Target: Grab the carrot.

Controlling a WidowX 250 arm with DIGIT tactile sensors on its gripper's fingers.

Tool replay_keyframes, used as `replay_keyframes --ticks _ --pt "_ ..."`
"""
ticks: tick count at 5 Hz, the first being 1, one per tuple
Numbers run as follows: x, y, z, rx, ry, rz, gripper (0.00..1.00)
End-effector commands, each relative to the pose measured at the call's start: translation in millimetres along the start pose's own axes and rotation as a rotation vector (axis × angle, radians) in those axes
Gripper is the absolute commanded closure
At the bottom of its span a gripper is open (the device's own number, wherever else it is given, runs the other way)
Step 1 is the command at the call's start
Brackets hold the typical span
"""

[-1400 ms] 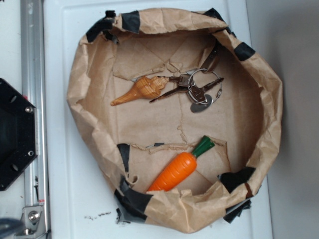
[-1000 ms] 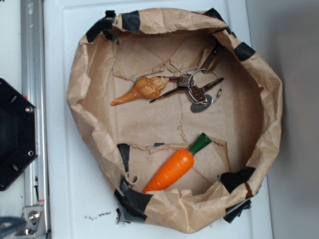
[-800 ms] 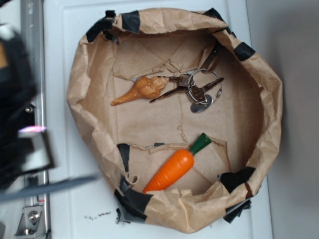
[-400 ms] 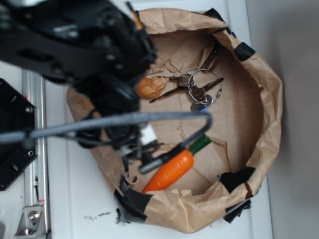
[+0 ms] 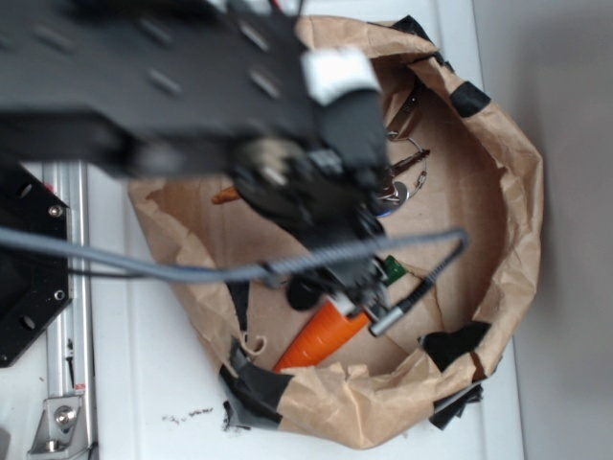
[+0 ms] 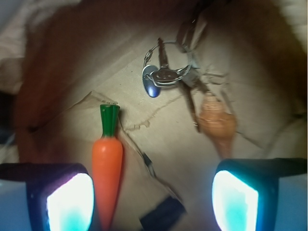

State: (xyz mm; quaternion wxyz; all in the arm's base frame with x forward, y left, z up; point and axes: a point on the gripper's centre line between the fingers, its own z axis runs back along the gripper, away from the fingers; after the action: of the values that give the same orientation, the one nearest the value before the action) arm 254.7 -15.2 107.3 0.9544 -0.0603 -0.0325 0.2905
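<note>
Glossy bright-orange ridged plastic toy carrot with dark-green stem cap: lying flat on the floor of the crumpled brown paper bag, in its lower part, near the bag's near wall. In the exterior view, only the tapered tip and lower body of the carrot exposed; upper body and most of the cap covered by the arm.

Black two-fingered gripper: jaws spread wide apart, nothing between them. In the wrist view, carrot positioned just inside the left finger, overlapping its inner edge in the picture; contact not determinable. Right finger well apart from the carrot. Stem cap pointing away from the camera, tip toward it.

Tan striped spiral seashell: on the bag floor, ahead of the right finger, apart from the carrot. Silver key ring with keys and an oval tag: beyond the seashell, touching or nearly touching it; partly visible in the exterior view beside the arm.

Black robot arm: blurred, spanning the upper left of the exterior view, over the bag. Grey cable: looped across the bag below the arm. Black tape patches on the bag rim. Bag resting on a white tabletop.
</note>
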Motion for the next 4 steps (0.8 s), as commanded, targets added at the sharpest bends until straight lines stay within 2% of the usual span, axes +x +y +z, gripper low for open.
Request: replay_keyframes --ticks 1,2,3,4 --pt "-8.7 -32.0 -40.3 -0.078 0.07 -0.034 0.0" --pt "-20.6 -49.4 -43.4 -0.094 0.101 -0.03 0.0" --pt "-27.3 -50.5 -74.1 -0.033 0.153 -0.045 0.0" --pt "-43.1 -45.7 -98.3 0.025 0.186 -0.07 0.22"
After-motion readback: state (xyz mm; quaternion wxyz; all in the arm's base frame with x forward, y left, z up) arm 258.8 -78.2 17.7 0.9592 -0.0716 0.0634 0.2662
